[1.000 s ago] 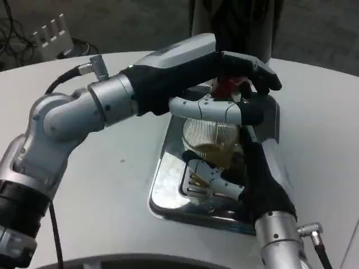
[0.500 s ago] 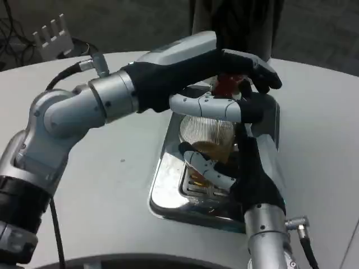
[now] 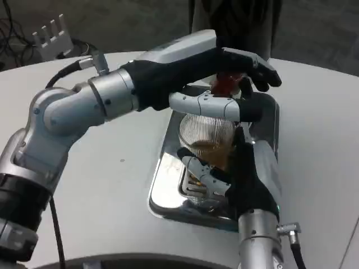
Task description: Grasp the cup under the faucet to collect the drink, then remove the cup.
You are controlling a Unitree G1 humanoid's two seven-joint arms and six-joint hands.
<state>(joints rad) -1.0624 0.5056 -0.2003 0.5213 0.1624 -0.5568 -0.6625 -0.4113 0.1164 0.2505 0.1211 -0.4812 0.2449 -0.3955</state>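
The cup (image 3: 206,140) stands on the shiny drip tray (image 3: 162,185) on the white desk (image 3: 112,185), right under the red faucet handle (image 3: 226,84). It has some brown drink in the bottom. The right robot hand (image 3: 233,174) has its open fingers around the cup but does not hold it yet. The left robot hand (image 3: 224,78) reaches over the top with its fingers on the red handle, but I cannot tell if they close around it. The drink could spill if the cup is pulled away too fast or tipped. Compared with a second ago, the right robot hand has shifted a little to the left.
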